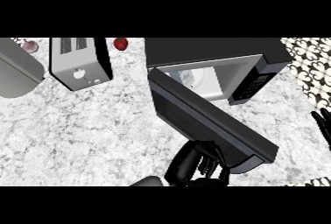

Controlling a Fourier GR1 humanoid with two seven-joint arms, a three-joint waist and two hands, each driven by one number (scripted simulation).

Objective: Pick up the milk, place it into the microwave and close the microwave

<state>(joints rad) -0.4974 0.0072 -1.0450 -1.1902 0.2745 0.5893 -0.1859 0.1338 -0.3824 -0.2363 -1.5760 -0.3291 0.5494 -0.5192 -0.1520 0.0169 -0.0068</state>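
At the far left sits a grey rounded appliance (pixel 16 72), then a silver toaster (pixel 79 63) with a red fruit (pixel 120 43) just beyond it. On the speckled counter (pixel 84 131) the left hand (pixel 197 164) lies with fingers curled against the outer face of the microwave door (pixel 207 124), near its free end. The door stands partly open. Inside the microwave (pixel 220 70) a pale shape shows in the cavity — probably the milk (pixel 192 78), though I cannot be sure. The right hand (pixel 322 127) rests at the right edge, fingers spread. The risk — fingers sliding along the door's face so it stays ajar, or the push shifting the whole microwave.
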